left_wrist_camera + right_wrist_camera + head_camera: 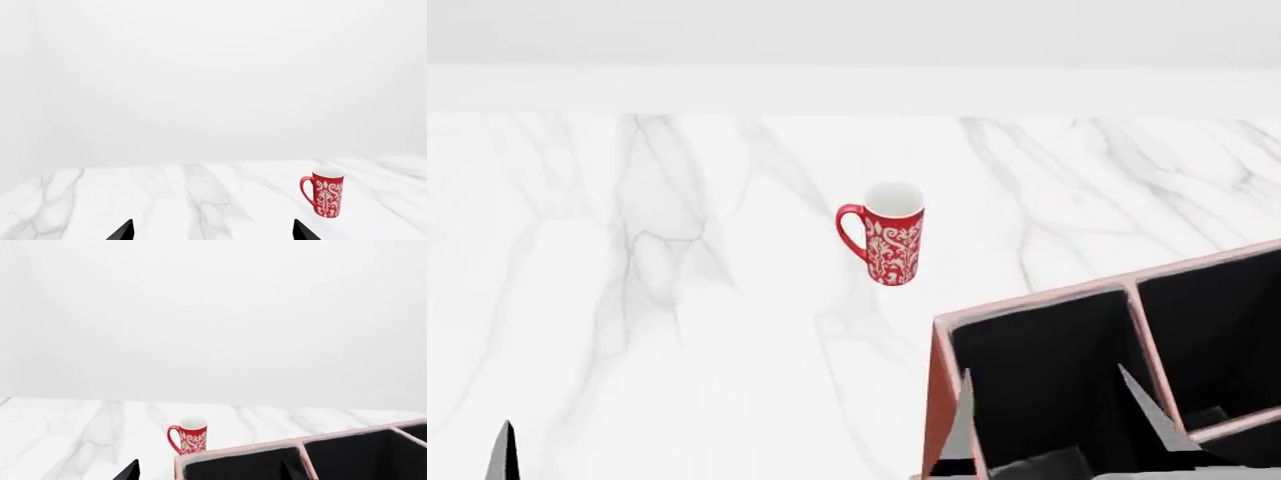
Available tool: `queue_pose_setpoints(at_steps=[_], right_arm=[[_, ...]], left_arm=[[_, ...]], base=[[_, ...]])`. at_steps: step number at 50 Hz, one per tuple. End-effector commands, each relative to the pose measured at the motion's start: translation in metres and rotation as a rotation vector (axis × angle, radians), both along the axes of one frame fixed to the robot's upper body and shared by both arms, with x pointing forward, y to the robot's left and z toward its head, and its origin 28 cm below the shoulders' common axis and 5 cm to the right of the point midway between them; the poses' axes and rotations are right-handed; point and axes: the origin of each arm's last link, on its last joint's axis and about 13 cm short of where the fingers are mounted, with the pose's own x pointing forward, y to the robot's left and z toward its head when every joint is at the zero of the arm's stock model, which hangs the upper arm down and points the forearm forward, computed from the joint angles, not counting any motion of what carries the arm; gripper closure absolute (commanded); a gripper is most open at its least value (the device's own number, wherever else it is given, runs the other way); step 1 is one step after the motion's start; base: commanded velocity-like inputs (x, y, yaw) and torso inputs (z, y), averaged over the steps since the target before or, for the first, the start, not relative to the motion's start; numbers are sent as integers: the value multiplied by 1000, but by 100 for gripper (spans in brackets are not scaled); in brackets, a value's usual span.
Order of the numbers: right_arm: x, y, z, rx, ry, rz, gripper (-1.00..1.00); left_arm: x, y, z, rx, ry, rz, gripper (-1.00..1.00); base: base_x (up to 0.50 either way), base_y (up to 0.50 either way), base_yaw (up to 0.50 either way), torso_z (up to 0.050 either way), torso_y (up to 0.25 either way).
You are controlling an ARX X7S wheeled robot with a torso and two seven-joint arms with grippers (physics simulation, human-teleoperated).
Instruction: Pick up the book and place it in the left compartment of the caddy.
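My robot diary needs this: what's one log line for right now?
book: not in view | mug: upright on table | caddy: nearest mug, apart | left gripper: open, empty | right gripper: open, at caddy

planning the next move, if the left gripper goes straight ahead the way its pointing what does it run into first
Probably nothing: in the left wrist view the left gripper faces open marble table and the pale wall beyond it. The mug stands off to one side of that line, though depth is hard to judge.

Place: simulated tabletop | marble table point(667, 330), blank white surround (featureless)
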Motion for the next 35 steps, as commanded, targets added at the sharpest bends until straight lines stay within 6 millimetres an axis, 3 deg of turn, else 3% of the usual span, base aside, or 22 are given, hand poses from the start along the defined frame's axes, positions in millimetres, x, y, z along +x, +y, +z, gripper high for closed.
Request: queue_pose_setpoints(at_steps=[1,2,3,5,6,7,8,9,10,11,14,16,35], right_arm=[[38,-31,30,-183,-51,-16,-100],[24,-7,41,-189,-157,34,-100],[26,-14,27,-101,-188,-17,-100],[36,-25,34,-25,-48,72,-100],[26,-15,42,67,-33,126,-100],[16,-3,42,-98,-100,35,-100],[14,-6,31,-103,-58,13,-100],[18,0,38,37,-2,175,-100],[13,-4,41,120,39,199,-100],[9,2,41,15,-51,178,-100],[13,-3,38,52,1,160,-100],[15,-2,38,-15,-36,128,-100],[31,-2,67,-213,-35,166,-100]], left_arm=[[-3,6,8,4,-25,16,-100],[-3,6,8,1,-27,14,-100],[-3,6,9,2,-28,16,-100],[-3,6,8,0,-28,15,-100],[-3,6,9,0,-29,15,-100],[-4,6,9,-1,-30,11,-100],[-4,6,9,3,-32,9,-100],[-4,5,9,5,-38,8,-100],[-5,5,9,-13,-45,-8,-100],[-5,5,10,-11,-39,-3,-100],[-5,6,9,-9,-40,1,-100],[-5,6,10,-9,-43,3,-100],[-5,12,14,-12,-54,31,-100]], base=[[0,0,0,0,0],[0,0,0,0,0],[0,0,0,0,0],[0,0,0,0,0],[0,0,0,0,0],[0,0,0,0,0],[0,0,0,0,0],[0,0,0,0,0],[0,0,0,0,0],[0,0,0,0,0],[0,0,0,0,0],[0,0,0,0,0],[0,0,0,0,0]])
